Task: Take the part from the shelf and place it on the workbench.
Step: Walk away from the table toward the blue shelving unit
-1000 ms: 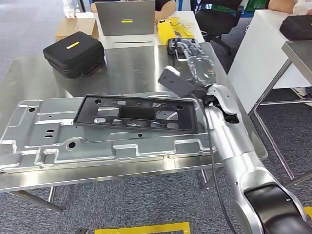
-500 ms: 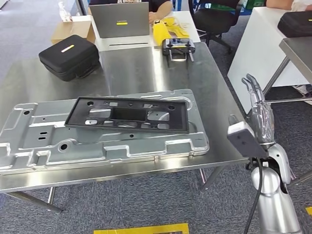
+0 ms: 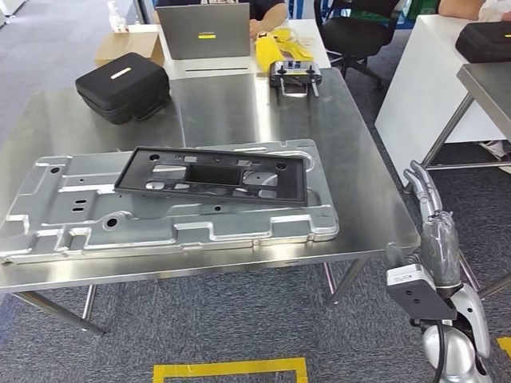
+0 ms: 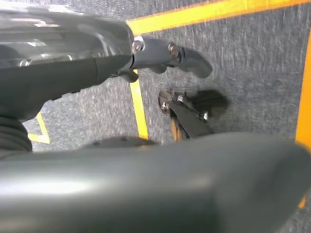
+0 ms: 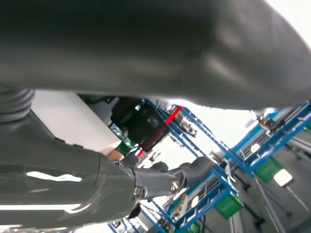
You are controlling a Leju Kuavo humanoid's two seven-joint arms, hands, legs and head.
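Note:
The black rectangular frame part [image 3: 211,177] lies flat on a large silver stamped metal plate [image 3: 90,223], which rests on the steel workbench [image 3: 355,183]. My right hand [image 3: 435,227] is off the bench's right front corner, below table height. Its fingers point up and are close together, and it holds nothing. In the right wrist view the right hand [image 5: 110,184] also holds nothing. My left hand [image 4: 110,63] hangs over grey carpet with its fingers [image 4: 183,52] apart and nothing between them.
At the back of the bench sit a black case [image 3: 124,86] and a handheld controller [image 3: 295,74]. Behind are a laptop [image 3: 203,30], a cardboard box [image 3: 129,44] and a person's arm. A white table [image 3: 421,80] stands to the right. Yellow tape [image 3: 229,369] marks the floor.
My right arm has drawn back from over the bench's right side and dropped beside its front corner. The black part stays on the plate. The camera shifted slightly.

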